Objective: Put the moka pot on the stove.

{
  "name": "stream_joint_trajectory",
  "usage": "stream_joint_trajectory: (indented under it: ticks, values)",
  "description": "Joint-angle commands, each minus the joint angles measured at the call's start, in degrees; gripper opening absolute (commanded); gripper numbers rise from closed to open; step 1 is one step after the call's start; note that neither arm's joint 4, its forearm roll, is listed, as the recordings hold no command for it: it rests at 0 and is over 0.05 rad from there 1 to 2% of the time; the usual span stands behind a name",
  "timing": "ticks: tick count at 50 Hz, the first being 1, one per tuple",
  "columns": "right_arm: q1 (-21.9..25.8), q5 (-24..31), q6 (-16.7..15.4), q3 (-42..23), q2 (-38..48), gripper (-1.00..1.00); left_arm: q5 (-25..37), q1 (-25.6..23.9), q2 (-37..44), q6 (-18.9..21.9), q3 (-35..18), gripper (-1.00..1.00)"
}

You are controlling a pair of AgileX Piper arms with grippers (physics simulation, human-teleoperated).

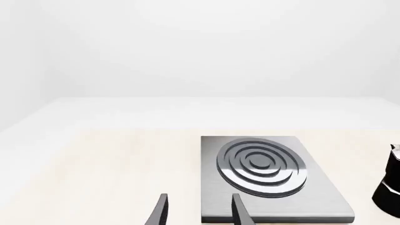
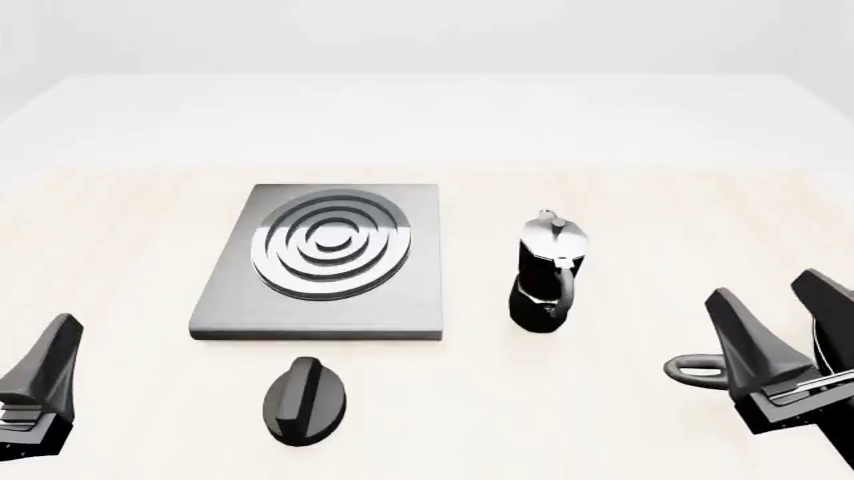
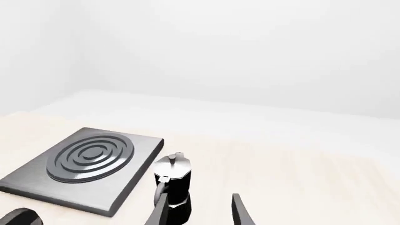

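Black-and-silver moka pot [image 2: 547,272] stands upright mid-desk [image 2: 627,420], just right of stove [image 2: 327,262], not on it. Black knob [image 2: 306,399] lies nr desk's near edge. L tool [image 1: 198,211] & R tool [image 3: 198,212]: both open, holding nothing, at near corners.

Front view looks down over the table; both low wrist views share the stove [image 1: 269,178].

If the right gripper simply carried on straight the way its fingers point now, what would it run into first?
Most likely the moka pot: in the right wrist view it stands just ahead of the open right gripper, overlapping one finger rather than centred in the gap. Depth is unclear, so it might only graze it.
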Motion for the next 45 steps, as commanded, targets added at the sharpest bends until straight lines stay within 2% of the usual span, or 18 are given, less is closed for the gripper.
stream_joint_trajectory:
  ticks: [1,9,20,45]
  values:
    - [2.52,-4.69,0.18,0.02,4.84,1.0,0.0,0.0,0.0,0.0,0.0,1.0]
    - [3.82,-8.31,0.29,0.29,8.15,1.0,0.0,0.0,0.0,0.0,0.0,1.0]
    - [5.99,-16.65,0.43,0.55,17.23,1.0,0.0,0.0,0.0,0.0,0.0,1.0]
    - [7.9,-27.9,1.31,0.86,29.98,1.0,0.0,0.0,0.0,0.0,0.0,1.0]
